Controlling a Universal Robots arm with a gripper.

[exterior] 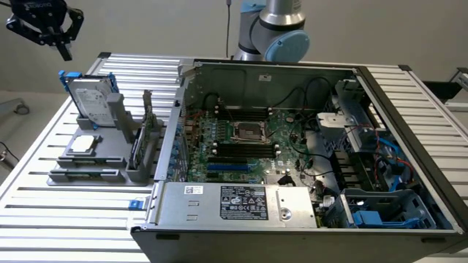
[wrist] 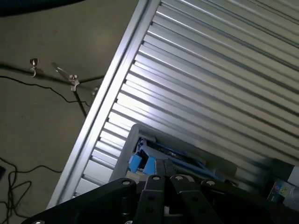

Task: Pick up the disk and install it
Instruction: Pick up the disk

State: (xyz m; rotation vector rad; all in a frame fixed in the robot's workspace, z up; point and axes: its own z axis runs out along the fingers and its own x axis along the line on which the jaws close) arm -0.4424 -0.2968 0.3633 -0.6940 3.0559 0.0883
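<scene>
A: Gripper (exterior: 64,52) state?

B: Jaws were pressed fully together with nothing between them (the wrist view showed the 2 fingers (wrist: 155,184) meeting, empty). It hung in the air above the disk (exterior: 91,101), off toward the exterior view's left and clear of it.

A: How did the disk sit?

B: Upright on edge in the grey stand (exterior: 109,164) on the slatted table (exterior: 66,230), with its label toward the exterior camera and the blue carrier (exterior: 69,76) round it. It was untouched. 1 small square chip (exterior: 83,143) lay flat on the same stand, in front of the disk.

A: Target?

B: The open computer case (exterior: 278,64) stood just beside the stand, on the exterior view's right. A blue drive cage (exterior: 387,211) sat in its near corner, well apart from the disk.

A: Step in hand?

B: I judged it the approach before the pick, with 0 of the install done.

A: What would a pick call for?

B: My reading: jaws parted first, then centred over the disk's top edge and lowered straight, so the disk didn't tip in the stand.
</scene>
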